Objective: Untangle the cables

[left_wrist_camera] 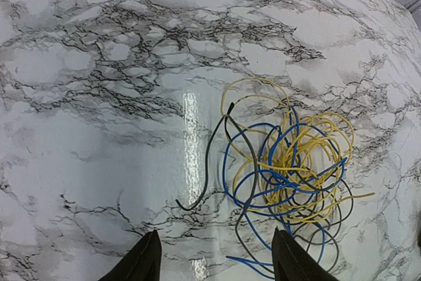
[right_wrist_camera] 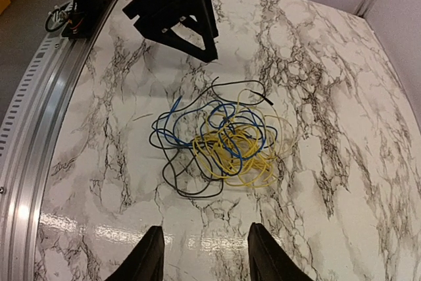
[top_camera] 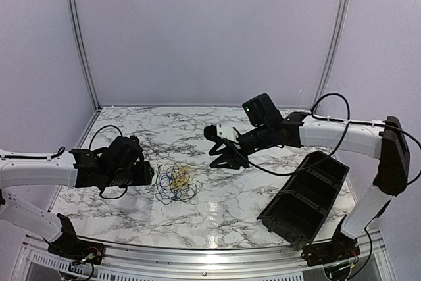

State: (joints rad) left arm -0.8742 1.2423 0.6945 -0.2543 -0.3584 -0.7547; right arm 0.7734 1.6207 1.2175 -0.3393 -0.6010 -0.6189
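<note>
Where the left arm reaches over the marble-patterned tabletop point(top_camera: 217, 218), the left jaws stand apart with nothing between them, just beside the heap. In the left wrist view only their two dark pointed fingertips point(left_wrist_camera: 146, 262) show at the lower edge. Just to the right of them, near the middle of the tabletop, lie the cables point(top_camera: 176, 182): thin yellow, blue and black wires, wound into one loose, flat nest of loops. The yellow loops are densest in the middle, the blue ones cross through them, and a black strand point(left_wrist_camera: 207, 156) curves out to the side with a free end. I judge that they are very light and soft, with a smooth plastic skin that can slide on the glossy surface. A pull on one wire would therefore probably drag the whole nest, unless the other arm holds the rest down. The best places to take hold seem to be a free end or an outer loop of one colour, not the dense middle. Further right, the right jaws are also apart and empty, near the heap and pointing toward it. At the far right a black tray point(top_camera: 306, 192) with compartments rests near the right arm's base, well apart from the cables.
</note>
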